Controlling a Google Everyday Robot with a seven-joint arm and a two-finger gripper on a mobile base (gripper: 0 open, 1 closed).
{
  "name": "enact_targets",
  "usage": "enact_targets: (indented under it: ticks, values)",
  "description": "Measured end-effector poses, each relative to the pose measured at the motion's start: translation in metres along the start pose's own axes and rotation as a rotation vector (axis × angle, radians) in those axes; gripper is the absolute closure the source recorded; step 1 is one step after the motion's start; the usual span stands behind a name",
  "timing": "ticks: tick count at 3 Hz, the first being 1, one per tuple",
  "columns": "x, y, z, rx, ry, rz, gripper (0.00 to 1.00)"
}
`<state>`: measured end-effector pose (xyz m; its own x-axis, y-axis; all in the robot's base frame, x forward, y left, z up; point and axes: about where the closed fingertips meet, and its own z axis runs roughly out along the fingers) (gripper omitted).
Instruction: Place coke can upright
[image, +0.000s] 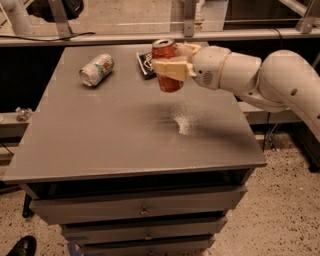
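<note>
Over the far middle of the table (100, 145), the gripper (172, 64) is closed around the coke can (170, 84), nearly upright and seemingly off the surface. Best lower it straight, base flat, clear of the chip bag (145, 62), then let go.

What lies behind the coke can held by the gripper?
A dark chip bag lies there at the table's back edge. Only its left part shows; the coke can and the gripper holding it cover the rest.
</note>
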<state>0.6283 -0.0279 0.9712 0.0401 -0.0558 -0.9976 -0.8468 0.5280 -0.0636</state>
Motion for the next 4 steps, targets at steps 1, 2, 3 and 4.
enact_targets:
  ticks: [1,2,3,4]
  values:
    - [0.020,0.001,-0.003,-0.013,-0.030,0.000,1.00]
    - [0.038,0.000,-0.008,-0.019,-0.026,0.006,1.00]
    - [0.053,-0.003,-0.012,-0.010,-0.009,0.038,1.00]
    - [0.054,-0.003,-0.012,-0.010,-0.009,0.039,1.00]
